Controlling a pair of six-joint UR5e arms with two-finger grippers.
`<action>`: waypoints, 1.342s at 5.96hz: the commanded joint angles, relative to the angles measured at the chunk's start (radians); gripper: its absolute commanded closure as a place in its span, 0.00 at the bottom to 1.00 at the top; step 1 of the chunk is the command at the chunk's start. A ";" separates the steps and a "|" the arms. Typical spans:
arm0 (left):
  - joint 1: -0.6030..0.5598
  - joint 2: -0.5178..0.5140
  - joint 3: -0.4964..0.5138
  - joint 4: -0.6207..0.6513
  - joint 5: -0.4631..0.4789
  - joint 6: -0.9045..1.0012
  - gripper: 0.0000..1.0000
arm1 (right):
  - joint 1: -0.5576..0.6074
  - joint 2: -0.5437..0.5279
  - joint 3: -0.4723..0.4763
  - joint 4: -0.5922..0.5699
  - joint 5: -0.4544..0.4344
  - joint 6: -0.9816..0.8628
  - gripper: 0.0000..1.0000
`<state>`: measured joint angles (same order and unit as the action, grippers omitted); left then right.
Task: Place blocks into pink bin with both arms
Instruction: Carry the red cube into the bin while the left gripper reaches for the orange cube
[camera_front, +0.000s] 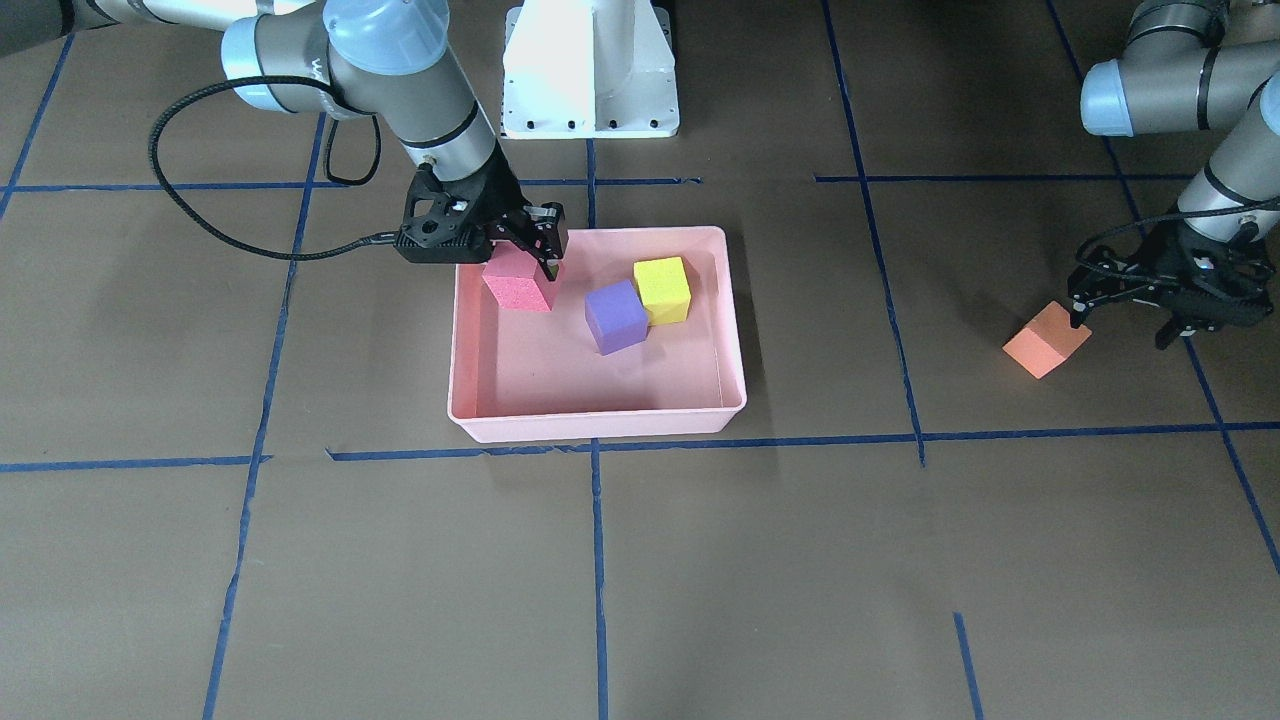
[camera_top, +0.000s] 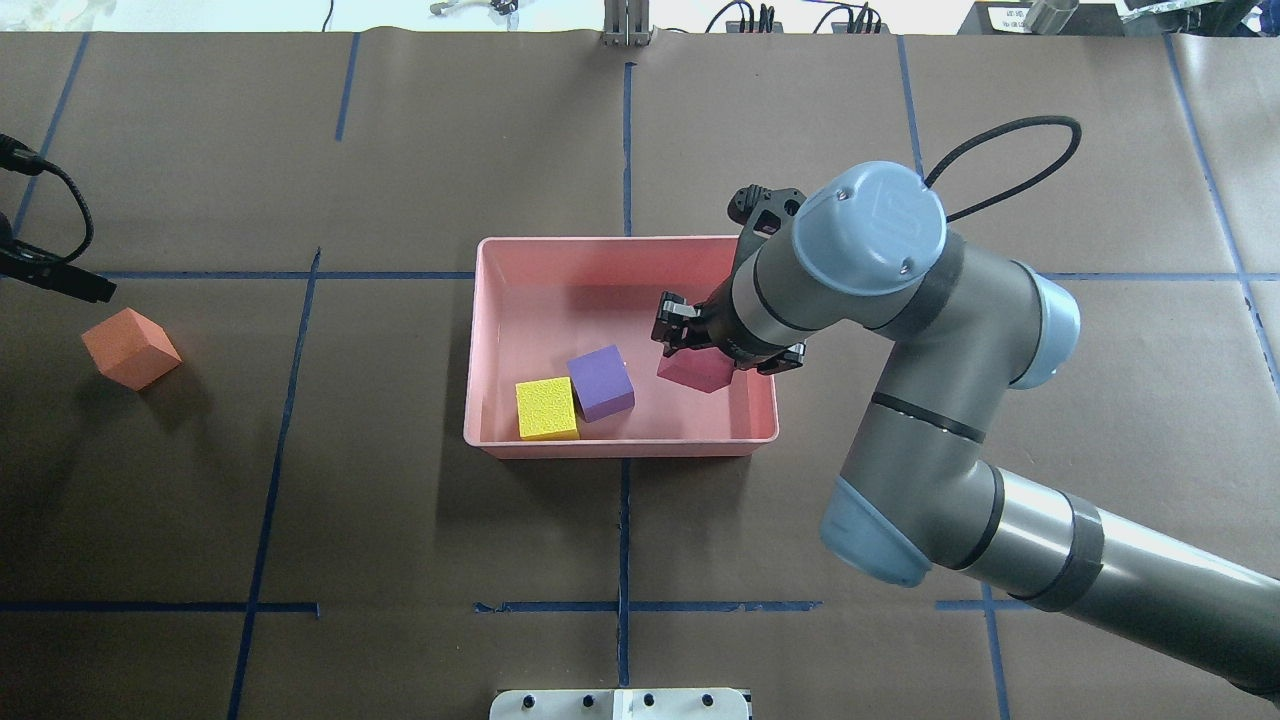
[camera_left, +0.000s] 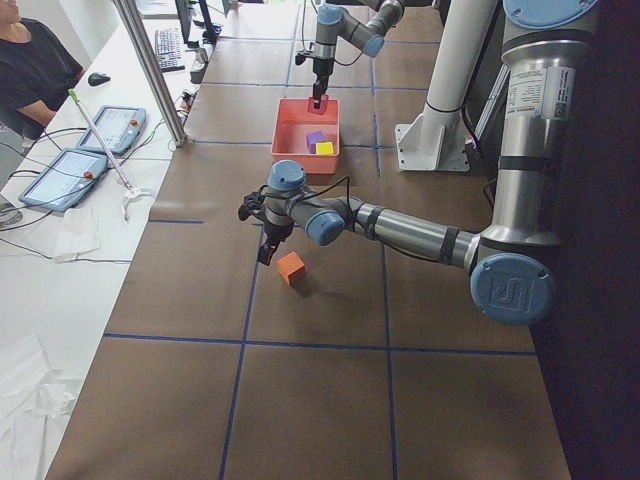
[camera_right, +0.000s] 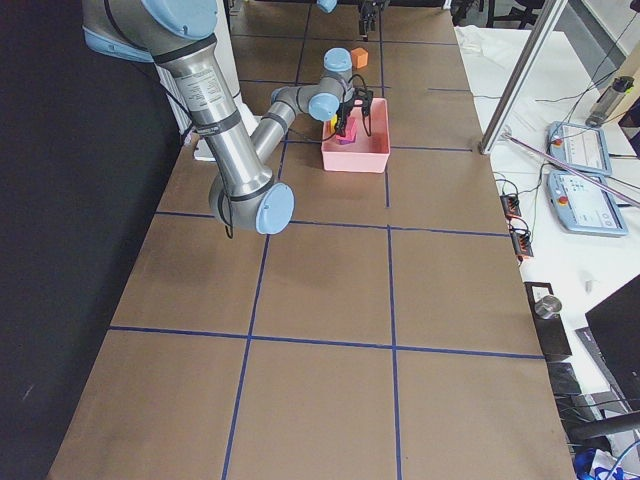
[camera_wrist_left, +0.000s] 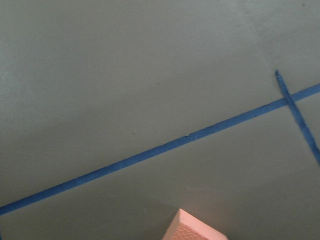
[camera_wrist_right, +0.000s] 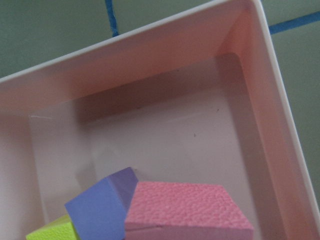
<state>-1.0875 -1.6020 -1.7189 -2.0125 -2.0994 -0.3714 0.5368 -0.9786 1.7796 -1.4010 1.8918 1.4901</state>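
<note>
The right end effector (camera_front: 525, 262), at the upper left of centre in the front-facing view, is clenched on the red cube (camera_front: 515, 285). It holds the cube tilted, inside the upper-left corner of the pink bin (camera_front: 600, 425). I cannot tell whether the cube's lower edge touches the bin floor.

To its right, the purple cube (camera_front: 615, 318) and the yellow-green cube (camera_front: 662, 290) lie in the bin, touching each other. By my reading, two blocks are delivered and a third needs only to be let go.

Far to the right, well apart from the bin, the orange cube (camera_front: 1045, 342) sits on the brown counter (camera_front: 800, 560). The left end effector (camera_front: 1122, 322) hangs just beside it with its fingers spread and gripping nothing. The cube lies outside the gap, by the nearer fingertip.

That last block is not yet grasped, so it must be straddled, gripped and carried across to the bin.
</note>
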 joint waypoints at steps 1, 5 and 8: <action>0.003 -0.016 0.067 -0.002 -0.033 -0.006 0.00 | -0.044 0.000 -0.017 0.000 -0.069 -0.010 0.00; 0.009 -0.022 0.090 -0.046 -0.198 0.260 0.00 | -0.034 -0.008 0.029 -0.001 -0.065 -0.014 0.00; 0.015 -0.026 0.127 -0.038 -0.191 0.416 0.00 | 0.041 -0.112 0.175 -0.003 -0.007 -0.036 0.00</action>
<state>-1.0733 -1.6262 -1.6031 -2.0517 -2.2902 0.0159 0.5450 -1.0767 1.9247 -1.4027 1.8523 1.4590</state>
